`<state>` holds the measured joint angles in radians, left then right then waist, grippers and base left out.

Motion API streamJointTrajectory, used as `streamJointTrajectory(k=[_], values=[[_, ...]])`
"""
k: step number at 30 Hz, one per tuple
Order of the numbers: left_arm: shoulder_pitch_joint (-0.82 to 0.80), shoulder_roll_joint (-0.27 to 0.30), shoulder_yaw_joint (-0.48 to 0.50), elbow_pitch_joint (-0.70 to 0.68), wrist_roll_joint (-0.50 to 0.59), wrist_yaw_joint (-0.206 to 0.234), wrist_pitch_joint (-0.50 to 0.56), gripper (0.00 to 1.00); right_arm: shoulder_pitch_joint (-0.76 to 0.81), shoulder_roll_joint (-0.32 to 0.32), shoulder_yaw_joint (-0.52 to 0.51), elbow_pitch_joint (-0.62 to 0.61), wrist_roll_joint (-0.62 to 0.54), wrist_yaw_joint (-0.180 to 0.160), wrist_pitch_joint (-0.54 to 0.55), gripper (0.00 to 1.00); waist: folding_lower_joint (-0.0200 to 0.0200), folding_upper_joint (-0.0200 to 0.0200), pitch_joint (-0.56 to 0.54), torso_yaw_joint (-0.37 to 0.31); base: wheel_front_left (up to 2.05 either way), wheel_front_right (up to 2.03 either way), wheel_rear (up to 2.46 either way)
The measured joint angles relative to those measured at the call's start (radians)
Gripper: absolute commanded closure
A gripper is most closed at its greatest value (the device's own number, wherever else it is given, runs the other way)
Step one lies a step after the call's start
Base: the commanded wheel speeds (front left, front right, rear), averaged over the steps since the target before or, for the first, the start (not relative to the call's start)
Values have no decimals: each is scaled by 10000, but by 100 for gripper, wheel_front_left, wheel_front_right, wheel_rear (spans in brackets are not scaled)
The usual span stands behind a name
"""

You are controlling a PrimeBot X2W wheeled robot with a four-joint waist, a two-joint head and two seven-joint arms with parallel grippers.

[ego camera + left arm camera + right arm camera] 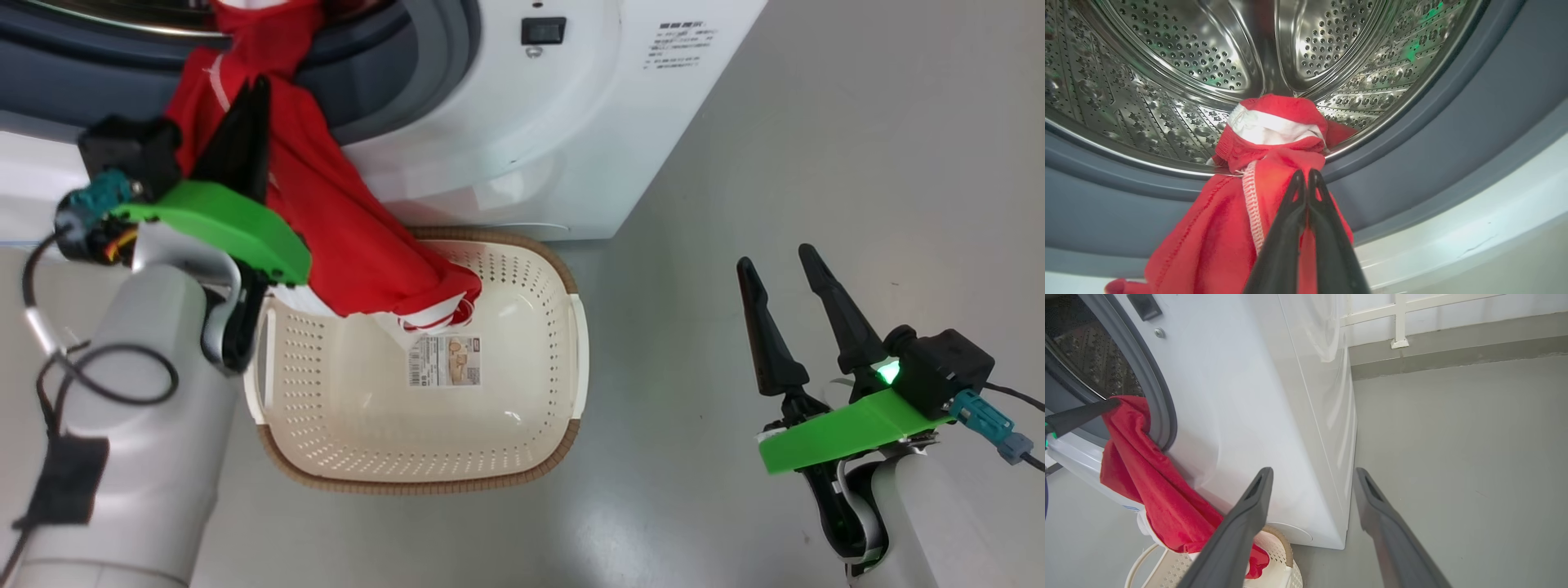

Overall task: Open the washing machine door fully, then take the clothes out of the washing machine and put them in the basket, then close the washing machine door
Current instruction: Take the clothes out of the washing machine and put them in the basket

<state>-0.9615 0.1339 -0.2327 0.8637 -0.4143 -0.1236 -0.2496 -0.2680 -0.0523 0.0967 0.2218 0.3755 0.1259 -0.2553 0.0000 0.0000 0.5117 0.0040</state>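
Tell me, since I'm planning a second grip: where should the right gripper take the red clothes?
Likely the free-hanging span of the clothes between washing machine and basket, approached from the robot's right: it hangs bunched there, clear of the left gripper higher up.

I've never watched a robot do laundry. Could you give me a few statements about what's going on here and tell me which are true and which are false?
1. The left end effector is shut on the red clothes. True.
2. The clothes lie wholly inside the basket. False: they hang out of the drum opening, and only the lower end reaches down to the basket.
3. The right end effector is open and holds nothing. True.
4. The basket stands on top of the washing machine. False: it stands on the floor, right in front of the machine.
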Motion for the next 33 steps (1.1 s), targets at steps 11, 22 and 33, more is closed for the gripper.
streamJointTrajectory(k=[11,22,33], values=[[2512,313,290,-3452,-201,648,115,100,210,0,4,58,0,0,0,0,1,0,-319,108,0,0,0],[5186,554,259,-6784,-614,1356,1664,100,210,0,29,58,-6,0,0,0,0,0,-313,117,0,0,0],[5646,171,-309,-4341,-1266,686,2113,100,200,-4,138,58,-61,0,0,0,0,0,-97,66,0,0,0]])
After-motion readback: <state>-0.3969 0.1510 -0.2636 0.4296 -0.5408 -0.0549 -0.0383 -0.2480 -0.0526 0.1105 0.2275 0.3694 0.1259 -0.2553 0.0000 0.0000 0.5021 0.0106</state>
